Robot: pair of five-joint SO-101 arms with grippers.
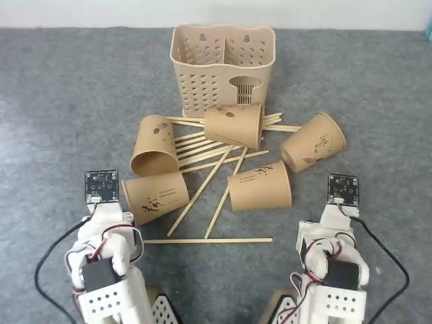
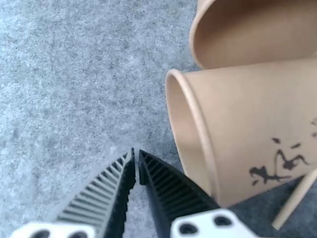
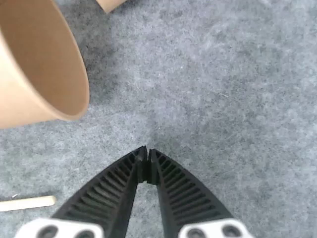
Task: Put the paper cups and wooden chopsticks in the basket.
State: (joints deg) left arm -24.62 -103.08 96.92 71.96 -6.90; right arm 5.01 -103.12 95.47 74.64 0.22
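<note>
Observer: left tool (image 2: 136,154) is closed, tips together, holding nothing. The right tool (image 3: 147,151) is likewise closed and empty. Both sit at the near side of the counter (image 1: 61,101).

Checker: Which cup is nearest?

Observer: the near-left cup (image 1: 155,196) lies on its side just beside the left tool, toward the counter's middle. Its long axis runs roughly across the counter, with the mouth facing the left arm's side. My judgement is that the left arm is the nearer one and would meet the rim first.

Checker: And the right arm?

Observer: a second cup (image 1: 260,185) lies on its side near it, mouth turned its way, but clearly apart from the tool.

Checker: Counts?

Observer: five cups, all tipped over, none in the basket (image 1: 202,88). There is one basket, upright at the far side, with two compartments. As for chopsticks, one (image 1: 209,240) lies alone across the near side and two slant up toward the pile. The rest overlap beneath cups, so I cannot give a firm total.
</note>
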